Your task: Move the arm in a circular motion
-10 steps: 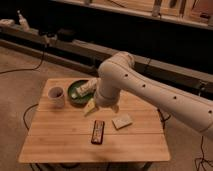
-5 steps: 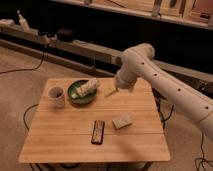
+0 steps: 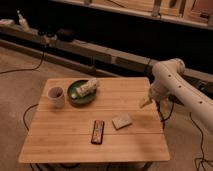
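Over table's (image 3: 75,140) right edge, arm (image 3: 177,85), gripper (image 3: 145,103)

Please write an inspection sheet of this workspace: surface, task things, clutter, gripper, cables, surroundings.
Surface: wooden table, slatted top.
Job's things: the arm, cream-white, over the table's right edge.
Clutter: white mug; green plate holding a pale packet; dark bar; pale block.
Grippers: gripper above the right edge, touching nothing.
Cables: black cable on the floor, another at right.
Surroundings: long dark shelf behind.
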